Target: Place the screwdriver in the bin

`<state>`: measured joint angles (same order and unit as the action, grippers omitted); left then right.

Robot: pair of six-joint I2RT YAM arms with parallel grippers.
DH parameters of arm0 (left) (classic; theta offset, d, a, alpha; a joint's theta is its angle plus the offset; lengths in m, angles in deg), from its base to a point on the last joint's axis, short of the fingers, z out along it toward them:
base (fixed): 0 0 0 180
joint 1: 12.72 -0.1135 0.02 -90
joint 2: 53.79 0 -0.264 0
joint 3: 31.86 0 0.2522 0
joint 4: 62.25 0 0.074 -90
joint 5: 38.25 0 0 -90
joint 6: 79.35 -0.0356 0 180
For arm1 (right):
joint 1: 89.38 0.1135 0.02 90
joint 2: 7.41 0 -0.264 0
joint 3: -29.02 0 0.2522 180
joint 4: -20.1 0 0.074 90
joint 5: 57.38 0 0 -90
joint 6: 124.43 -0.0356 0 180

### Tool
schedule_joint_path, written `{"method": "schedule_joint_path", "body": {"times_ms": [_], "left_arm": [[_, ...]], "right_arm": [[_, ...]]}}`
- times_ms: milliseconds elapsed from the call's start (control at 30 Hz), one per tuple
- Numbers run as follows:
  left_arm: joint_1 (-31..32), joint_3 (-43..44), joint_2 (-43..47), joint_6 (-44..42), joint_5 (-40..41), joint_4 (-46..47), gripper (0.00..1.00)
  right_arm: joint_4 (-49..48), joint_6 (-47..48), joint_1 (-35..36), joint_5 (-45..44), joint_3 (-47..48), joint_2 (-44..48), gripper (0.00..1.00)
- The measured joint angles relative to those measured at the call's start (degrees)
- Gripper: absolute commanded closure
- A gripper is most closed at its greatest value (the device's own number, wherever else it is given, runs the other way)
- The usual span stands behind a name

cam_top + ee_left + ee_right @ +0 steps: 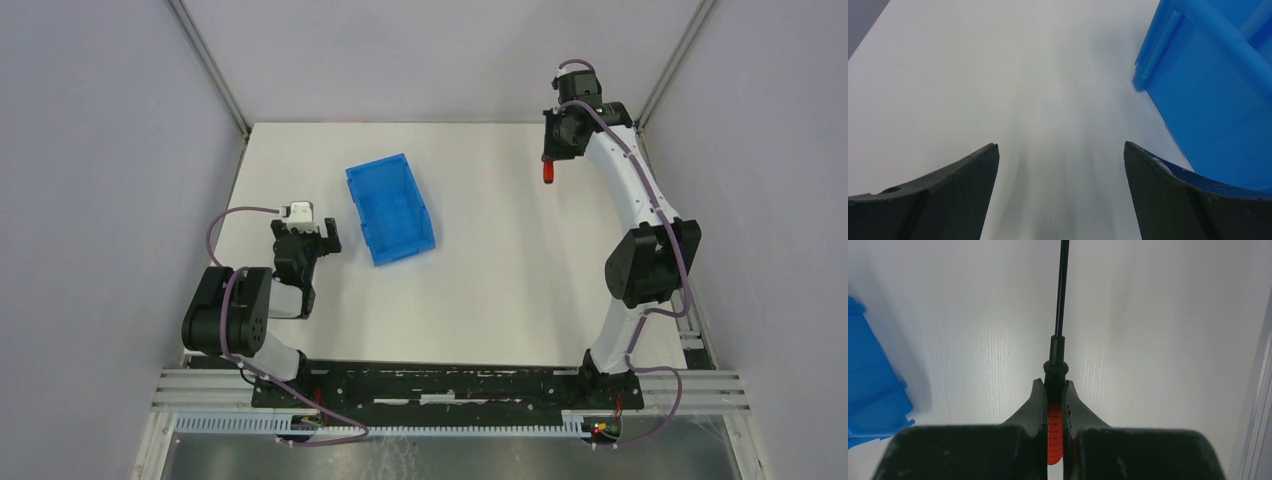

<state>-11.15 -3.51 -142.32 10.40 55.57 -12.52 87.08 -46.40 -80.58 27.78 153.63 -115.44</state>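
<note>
1. The screwdriver is in my right hand. The fingers are pressed in on the red handle from both sides, and the thin black shaft runs straight out ahead of them.
2. From above, the screwdriver is at the far right corner of the worktop, with the red end poking out below my right hand. I cannot tell whether the tip touches the surface.
3. The right edge of the worktop and the frame rail run close beside this hand. The far edge is near too, so there is little room that way.
4. To my left there is bare worktop, and only a corner of the bin shows at the frame's left edge.
5. The bin sits well apart from the screwdriver, left of the worktop's middle. It is turned at an angle with its open top up. Between it and my right hand is a wide stretch of bare surface.
6. My left hand is just beside the bin's left side, near the left edge of the worktop.
7. In its own view, my left hand has its fingers spread wide with nothing between them. Below is bare worktop, and the bin's blue wall rises close on the right.
</note>
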Motion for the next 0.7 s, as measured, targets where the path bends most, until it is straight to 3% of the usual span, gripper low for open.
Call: {"method": "schedule_joint_path", "body": {"times_ms": [167,467,700], "left_arm": [[0.0,0.0,0.0,0.0,0.0,0.0,0.00],[0.0,0.0,0.0,0.0,0.0,0.0,0.00],[0.0,0.0,0.0,0.0,0.0,0.0,0.00]], "right_arm": [[-1.7,-3.3,5.2,0.1,-2.1,0.2,1.00],[-15.3,-6.4,32.1,1.2,4.0,-6.1,1.00],[-21.6,-5.6,37.0,-1.8,6.4,-17.7,1.00]]}}
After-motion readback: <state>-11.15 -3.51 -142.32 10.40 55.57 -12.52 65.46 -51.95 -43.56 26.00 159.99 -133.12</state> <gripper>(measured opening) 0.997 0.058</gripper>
